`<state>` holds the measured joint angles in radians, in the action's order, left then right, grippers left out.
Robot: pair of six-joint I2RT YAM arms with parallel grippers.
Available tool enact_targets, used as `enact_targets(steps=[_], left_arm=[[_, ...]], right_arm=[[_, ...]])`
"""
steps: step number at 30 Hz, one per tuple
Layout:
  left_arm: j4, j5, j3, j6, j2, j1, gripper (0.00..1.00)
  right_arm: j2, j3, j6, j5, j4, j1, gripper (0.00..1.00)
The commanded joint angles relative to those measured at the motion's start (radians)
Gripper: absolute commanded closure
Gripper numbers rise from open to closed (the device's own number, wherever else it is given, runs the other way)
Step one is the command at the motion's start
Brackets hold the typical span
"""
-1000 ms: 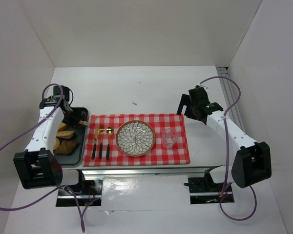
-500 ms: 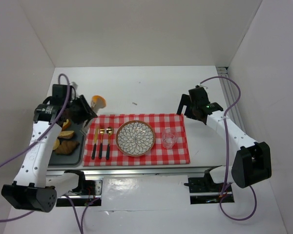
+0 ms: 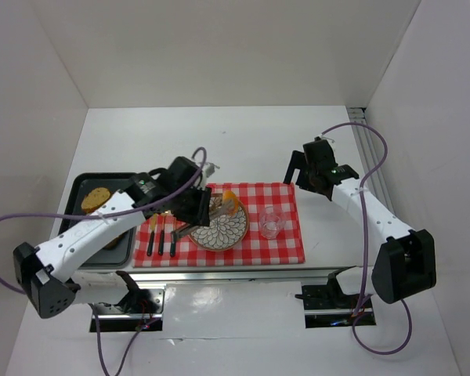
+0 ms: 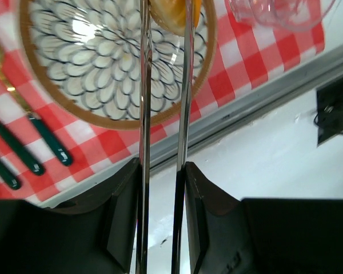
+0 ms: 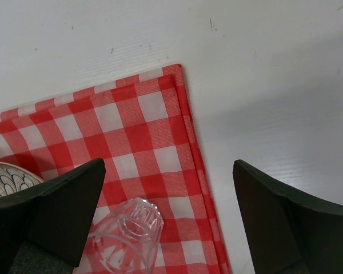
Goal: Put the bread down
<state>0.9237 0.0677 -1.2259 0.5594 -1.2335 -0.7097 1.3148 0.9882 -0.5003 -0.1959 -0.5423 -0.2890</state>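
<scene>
Left gripper (image 4: 160,188) clamps metal tongs (image 4: 144,103) pinching the bread (image 4: 170,11) just above the plate (image 4: 103,68), between cutlery (image 3: 163,227) and glass (image 3: 271,222). Right gripper (image 5: 168,165) spread over the cloth (image 5: 143,131) corner. Only the top view shows the tray (image 3: 86,184).

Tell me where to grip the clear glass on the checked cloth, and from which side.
Take the glass across its round side wall, below the rim. Come from its right with the open right gripper: only bare cloth lies there, while the plate sits close on its left, with the tongs in the left gripper over it.
</scene>
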Motion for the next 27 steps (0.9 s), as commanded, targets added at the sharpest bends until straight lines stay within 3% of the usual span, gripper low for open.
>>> enact_targets(steps=[1,10,16,19,27], left_arm=[[-0.062,-0.089,0.012,0.048,-0.072,-0.102,0.83],[-0.075,-0.152,0.002,0.094,-0.135,-0.191,0.82],[-0.075,-0.108,0.002,0.073,-0.144,-0.209,0.62],[-0.045,-0.108,-0.009,0.073,-0.164,-0.218,0.59],[-0.023,-0.135,-0.038,0.062,-0.155,-0.218,0.39]], right_arm=[[-0.029,0.046,-0.004,-0.016,-0.016,0.007,0.0],[-0.029,0.046,-0.004,-0.016,-0.016,0.007,0.0],[-0.02,0.046,-0.004,-0.016,-0.016,0.007,0.0],[-0.02,0.046,-0.004,-0.016,-0.016,0.007,0.0],[-0.02,0.046,-0.004,-0.016,-0.016,0.007,0.0]])
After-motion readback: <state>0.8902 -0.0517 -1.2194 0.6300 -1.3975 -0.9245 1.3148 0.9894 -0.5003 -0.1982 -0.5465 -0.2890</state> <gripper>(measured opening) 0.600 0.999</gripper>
